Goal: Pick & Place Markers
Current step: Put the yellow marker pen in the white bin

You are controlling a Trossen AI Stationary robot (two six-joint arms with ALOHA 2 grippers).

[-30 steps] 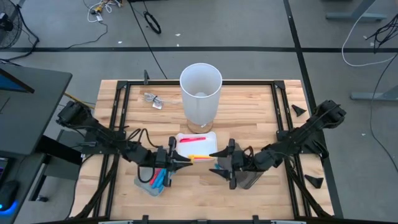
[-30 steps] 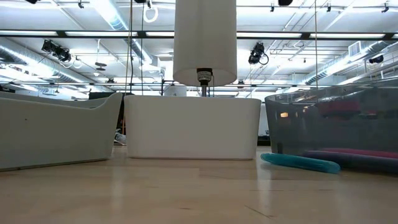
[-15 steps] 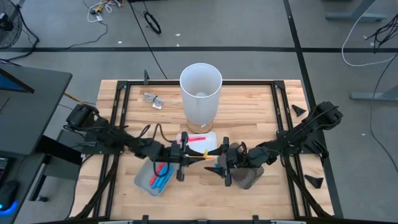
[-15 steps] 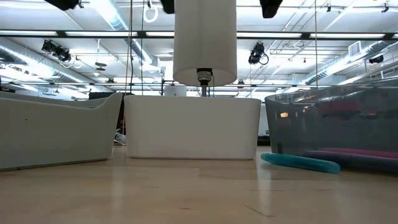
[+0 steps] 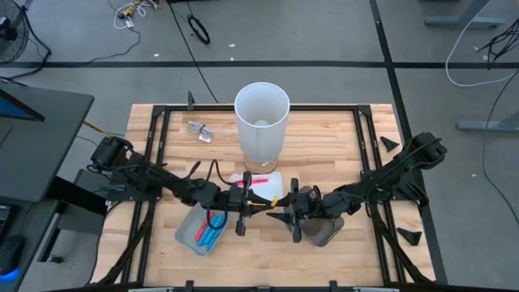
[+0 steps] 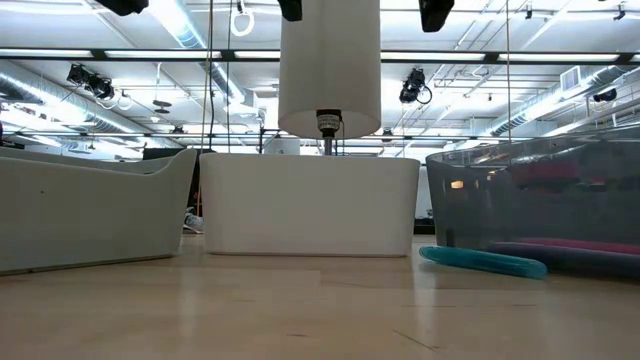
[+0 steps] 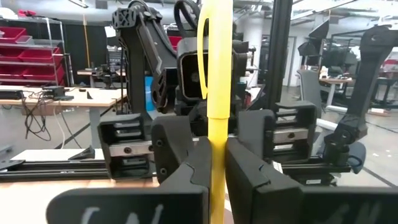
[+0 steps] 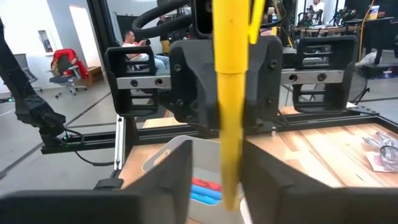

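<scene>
High view first: I have both arms meeting over the middle of the table [image 5: 324, 138], the left gripper [image 5: 246, 204] and the right gripper [image 5: 285, 212] nose to nose just in front of the white tray [image 5: 277, 180]. Between them runs the yellow marker [image 5: 265, 205], lying level across the short gap from one claw to the other.

From the left wrist I see that marker [image 7: 219, 93] as a slim, plain yellow barrel with a pocket clip along one side near its far end, and my left fingers [image 7: 193, 168] are pinched tight on it. From the right wrist the same marker [image 8: 231, 99] shows a thicker capped section stepping down to a narrower body; the right fingers [image 8: 171, 174] stand on either side of it, narrowed, but I can't quite tell whether they are touching it.

Other markers: red and blue ones lie in the pale grey tray [image 5: 185, 237] under the left arm, a pink one sits in the white tray, and the low view shows a teal marker [image 6: 483, 262] on the wood beside the smoky grey tray [image 6: 530, 200]. A tall white cylinder [image 5: 261, 122] stands behind the trays.
</scene>
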